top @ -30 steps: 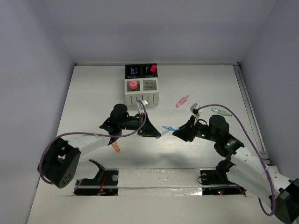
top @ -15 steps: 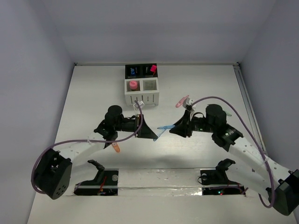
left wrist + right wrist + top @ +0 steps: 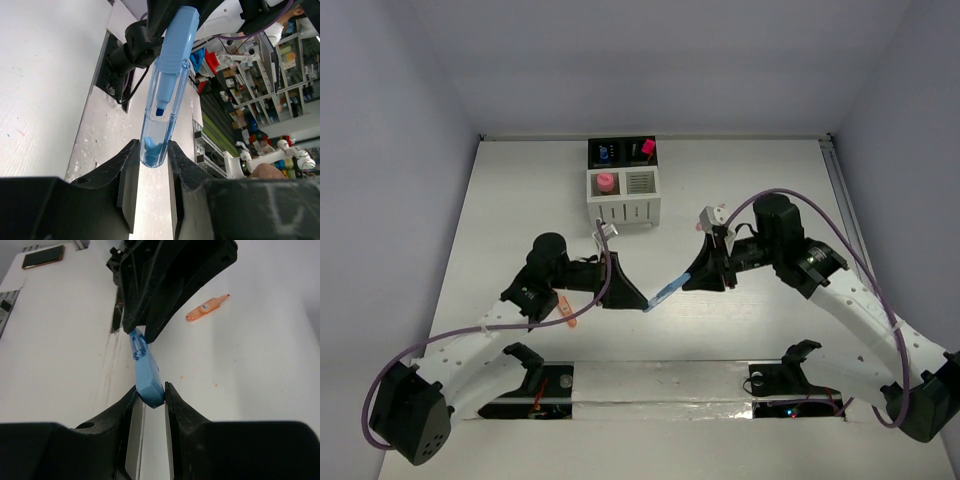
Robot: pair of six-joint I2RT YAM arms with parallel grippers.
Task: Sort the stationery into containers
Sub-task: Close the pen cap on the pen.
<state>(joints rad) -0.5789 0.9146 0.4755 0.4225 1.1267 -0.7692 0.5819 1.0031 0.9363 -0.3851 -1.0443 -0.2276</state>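
Observation:
A pastel blue pen point(image 3: 663, 293) hangs slanted above the table between both grippers. My left gripper point(image 3: 638, 300) is shut on its clear cap end point(image 3: 155, 150). My right gripper point(image 3: 690, 280) is shut on its solid blue end point(image 3: 149, 385). In the left wrist view the pen point(image 3: 167, 90) points up at the right gripper's black fingers. The containers point(image 3: 623, 180) stand at the back: a pink-capped item point(image 3: 606, 182) in a white cup, a blue one point(image 3: 606, 153) and a pink one point(image 3: 646, 148) in the black cups.
An orange pen point(image 3: 565, 315) lies on the table beside my left arm and shows too in the right wrist view point(image 3: 207, 306). A pink pen point(image 3: 703, 222) peeks out by the right arm. A shiny taped strip point(image 3: 660, 385) runs along the near edge.
Both grippers kept hold of the blue pen. The left gripper drew back toward the near left, the right one followed leftward, and the pen went from level to slanted.

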